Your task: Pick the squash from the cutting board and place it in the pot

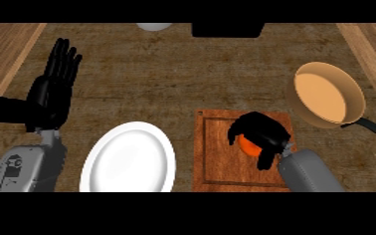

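Under right robot hand, most of squash; pot handle cut by edge.

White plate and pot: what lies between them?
In the head view, the cutting board lies between them, with the right hand curled round the squash on it.

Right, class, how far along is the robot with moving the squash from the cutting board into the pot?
Done: the reach; the right hand curls round the squash. In hand: the grasp, with the squash over the cutting board; I cannot tell if it is lifted. Left: carrying it to the pot, which looks empty, and letting go. The left hand rests open at the view's left.
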Robot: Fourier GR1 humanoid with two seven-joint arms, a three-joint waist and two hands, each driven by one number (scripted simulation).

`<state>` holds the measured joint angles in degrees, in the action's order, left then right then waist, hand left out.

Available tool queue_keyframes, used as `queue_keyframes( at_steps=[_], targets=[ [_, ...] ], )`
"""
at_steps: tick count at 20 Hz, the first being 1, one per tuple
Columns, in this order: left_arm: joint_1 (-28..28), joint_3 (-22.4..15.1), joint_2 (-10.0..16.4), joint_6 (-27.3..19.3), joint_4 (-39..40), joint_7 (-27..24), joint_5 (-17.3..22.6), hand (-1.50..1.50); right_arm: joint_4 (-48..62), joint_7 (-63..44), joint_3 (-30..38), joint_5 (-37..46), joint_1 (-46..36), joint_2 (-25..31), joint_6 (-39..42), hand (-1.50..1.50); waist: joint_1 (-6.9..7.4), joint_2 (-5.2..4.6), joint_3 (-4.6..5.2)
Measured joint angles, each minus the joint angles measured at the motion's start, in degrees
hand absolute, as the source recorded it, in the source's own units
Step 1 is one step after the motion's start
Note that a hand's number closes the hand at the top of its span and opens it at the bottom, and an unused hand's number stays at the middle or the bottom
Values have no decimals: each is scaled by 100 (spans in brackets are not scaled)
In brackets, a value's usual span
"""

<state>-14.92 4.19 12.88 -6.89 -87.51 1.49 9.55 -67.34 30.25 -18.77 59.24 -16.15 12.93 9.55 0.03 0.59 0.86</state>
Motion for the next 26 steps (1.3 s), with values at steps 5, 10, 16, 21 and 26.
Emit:
queue_keyframes(
  at_steps=[5, 10, 16, 21, 26],
  targets=[
    [-131, 16, -27, -45, -33, 122, -58, 0, -84, 24, -81, 281, -6, -118, -168, 150, -13, 7, 13],
    [20, 35, -36, 10, -161, 97, -68, 0, -376, -42, 65, 400, 241, -114, -523, 150, -24, 6, 0],
    [-59, 21, -69, 50, -51, 44, -83, 0, -677, -1800, 483, 567, -123, -763, -609, 150, 49, -56, -50],
    [-171, -79, -100, 112, -38, 62, -89, 0, -443, -3963, 1059, 776, -971, -1133, -907, 150, 266, -114, -58],
    [-249, -153, -141, 131, -9, 93, -104, 0, -284, -6127, 1359, 1418, -1979, -1245, -1331, 150, 414, -102, -52]
  ],
)
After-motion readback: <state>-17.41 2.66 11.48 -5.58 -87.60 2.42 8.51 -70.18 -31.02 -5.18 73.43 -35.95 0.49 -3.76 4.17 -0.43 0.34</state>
